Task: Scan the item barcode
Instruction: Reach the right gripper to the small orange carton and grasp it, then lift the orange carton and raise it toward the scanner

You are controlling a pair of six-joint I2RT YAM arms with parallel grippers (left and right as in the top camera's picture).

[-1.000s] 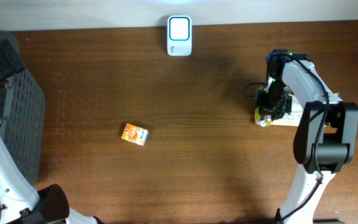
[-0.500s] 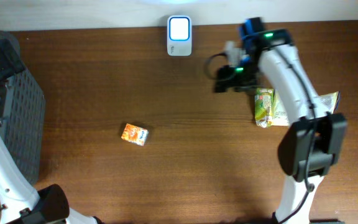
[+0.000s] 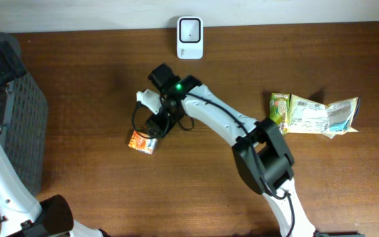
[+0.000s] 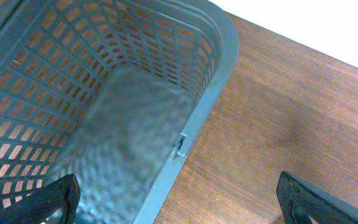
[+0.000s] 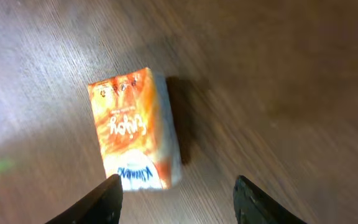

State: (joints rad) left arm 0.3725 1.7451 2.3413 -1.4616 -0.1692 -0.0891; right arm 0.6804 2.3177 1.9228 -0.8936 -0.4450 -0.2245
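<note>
**While the orange box [image 3: 142, 142] lies flat on the wood, the right gripper [image 3: 151, 128] hangs open just beside it**

Since the wooden table [image 3: 308, 191] is broad, reach decides which arm should act. Over the grey basket [image 4: 104, 93] at the table's left end hangs the left gripper [image 4: 179, 199]. Its 2 fingers are spread wide with nothing between them, and it is well apart from the box. The right arm [image 3: 222, 120] stretches across the middle of the table and is plainly the nearer of the 2. The white scanner [image 3: 189, 29] stands at the far edge, well apart from the box, and 2 snack packets [image 3: 314, 115] lie off to the right.

In the right wrist view the box sits just ahead of the fingertips [image 5: 104, 202], nearer the one on the picture's left side. Its long axis runs away from the camera, roughly square to the line between the fingers, so the jaws would close across its narrow width. The jaws stand partly open and hold nothing. My judgement is that the coming move needs a short advance and a small sideways shift to centre the box.
</note>
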